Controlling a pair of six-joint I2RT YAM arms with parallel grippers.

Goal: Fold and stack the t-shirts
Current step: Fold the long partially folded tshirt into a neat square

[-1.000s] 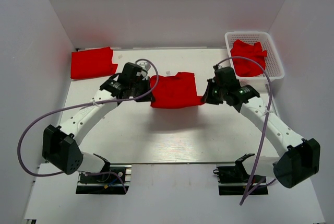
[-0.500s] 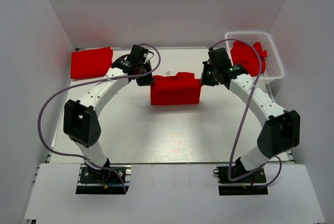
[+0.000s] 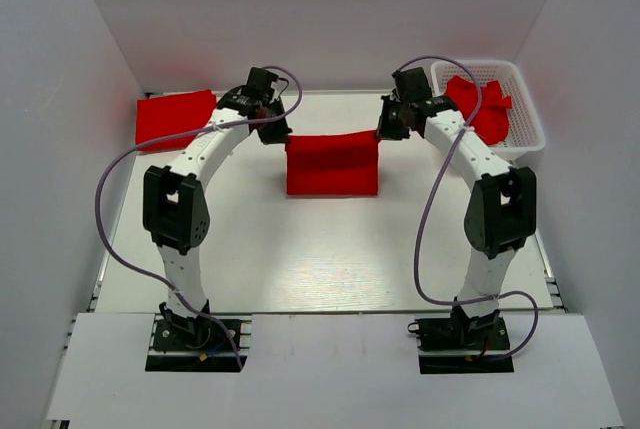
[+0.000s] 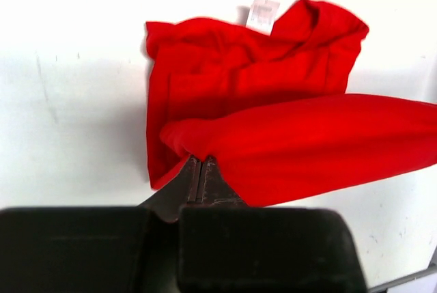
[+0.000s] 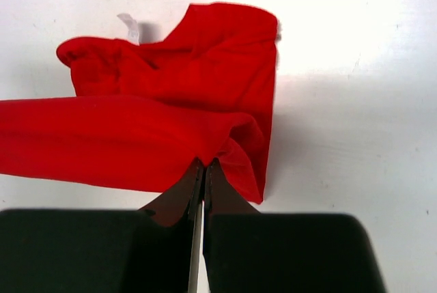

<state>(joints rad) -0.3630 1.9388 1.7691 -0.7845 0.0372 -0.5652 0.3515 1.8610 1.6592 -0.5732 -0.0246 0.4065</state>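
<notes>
A red t-shirt (image 3: 332, 164) lies mid-table, its near edge lifted and stretched between both grippers. My left gripper (image 3: 279, 138) is shut on its left corner, seen pinched in the left wrist view (image 4: 200, 158) with the shirt (image 4: 273, 122) and its white label beyond. My right gripper (image 3: 384, 136) is shut on the right corner, seen in the right wrist view (image 5: 204, 162) with the shirt (image 5: 171, 115). A folded red t-shirt (image 3: 175, 118) lies at the far left. More red t-shirts (image 3: 478, 109) fill a white basket (image 3: 528, 109).
White walls enclose the table on the left, back and right. The basket stands at the far right corner, close to my right arm. Purple cables loop from both arms over the table.
Both grippers have carried the shirt's near edge away from the arm bases toward the back of the table, folding it over. The cloth is now stretched straight between them.
</notes>
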